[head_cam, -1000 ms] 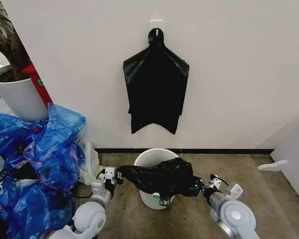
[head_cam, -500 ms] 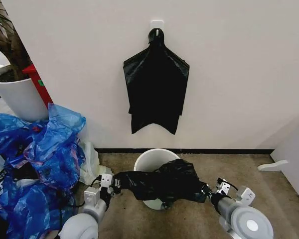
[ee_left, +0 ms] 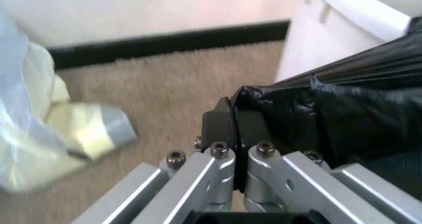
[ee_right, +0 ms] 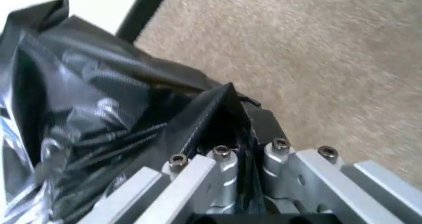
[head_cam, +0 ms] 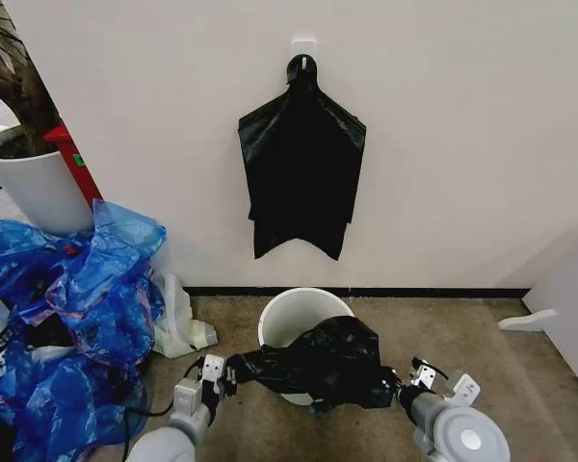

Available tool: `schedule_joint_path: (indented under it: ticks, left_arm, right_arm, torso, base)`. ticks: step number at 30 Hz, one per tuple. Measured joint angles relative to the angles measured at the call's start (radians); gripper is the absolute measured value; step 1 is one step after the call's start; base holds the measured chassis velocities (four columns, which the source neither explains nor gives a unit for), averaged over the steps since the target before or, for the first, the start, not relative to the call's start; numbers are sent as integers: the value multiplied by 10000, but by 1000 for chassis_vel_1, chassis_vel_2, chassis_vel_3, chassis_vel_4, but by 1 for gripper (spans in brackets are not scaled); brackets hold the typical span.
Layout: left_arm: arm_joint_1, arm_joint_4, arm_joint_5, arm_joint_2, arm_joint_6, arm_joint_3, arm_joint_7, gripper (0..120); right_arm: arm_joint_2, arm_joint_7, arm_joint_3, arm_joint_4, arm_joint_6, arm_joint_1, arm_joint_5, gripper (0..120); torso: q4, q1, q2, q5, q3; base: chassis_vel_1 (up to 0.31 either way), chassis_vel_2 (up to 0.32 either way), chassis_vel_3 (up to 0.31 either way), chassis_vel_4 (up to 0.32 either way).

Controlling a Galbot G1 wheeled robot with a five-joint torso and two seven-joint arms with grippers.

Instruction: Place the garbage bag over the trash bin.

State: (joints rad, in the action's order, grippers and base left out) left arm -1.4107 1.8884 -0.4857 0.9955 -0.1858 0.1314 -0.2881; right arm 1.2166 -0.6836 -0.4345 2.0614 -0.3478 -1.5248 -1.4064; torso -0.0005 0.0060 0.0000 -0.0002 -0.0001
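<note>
Left claw (head_cam: 228,370): you have it clamped on the bag's left edge.
Right claw (head_cam: 397,383): clamped on the right edge.
Bag (head_cam: 318,361): stretched sideways between your claws, over the bin's near rim.
Bin (head_cam: 291,315): mouth lies beyond the bag, toward the wall, midway between both claws.

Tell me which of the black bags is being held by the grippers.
The wrinkly garbage bag stretched over the white trash bin, pinched between left gripper and right gripper. The other black bag hangs on the wall.

No text or label can be read.
</note>
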Motion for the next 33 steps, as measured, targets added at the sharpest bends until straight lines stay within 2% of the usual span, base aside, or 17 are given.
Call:
schedule_joint_path:
  ticks: [3, 5, 9, 11, 14, 22, 33]
  left_arm:
    - [374, -904, 620, 193, 841, -149, 175, 0]
    - [421, -1051, 744, 242, 1008, -174, 215, 0]
    - [625, -1982, 1620, 580, 2274, -253, 400, 0]
    - [698, -2258, 2033, 680, 2777, -233, 426, 0]
    - [749, -2300, 2230, 701, 2991, -204, 426, 0]
    - [807, -1713, 2183, 483, 2814, -85, 428, 0]
    - [1516, -2348, 1646, 687, 2304, -312, 494, 0]
  right_arm:
    - [213, 796, 37, -374, 238, 66, 305, 0]
    - [242, 924, 45, -426, 279, 65, 362, 0]
    - [392, 2047, 135, -846, 880, 62, 974, 0]
    - [393, 2432, 122, -942, 1134, 90, 1171, 0]
    - [344, 2549, 69, -939, 1204, 106, 1208, 0]
    - [42, 2531, -58, -652, 1125, 104, 1367, 0]
    - [180, 2516, 200, -1406, 901, 998, 1560, 0]
  torso:
    - [2, 0, 0, 2, 0]
    - [2, 0, 0, 2, 0]
    - [2, 0, 0, 1, 0]
    - [3, 0, 0, 2, 1]
    - [3, 0, 0, 2, 1]
    - [3, 1, -2, 2, 2]
    - [2, 2, -2, 3, 2]
  base:
    - [0, 0, 0, 0]
    - [0, 0, 0, 0]
    - [0, 0, 0, 0]
    - [0, 0, 0, 0]
    - [0, 0, 0, 0]
    - [0, 0, 0, 0]
    - [0, 0, 0, 0]
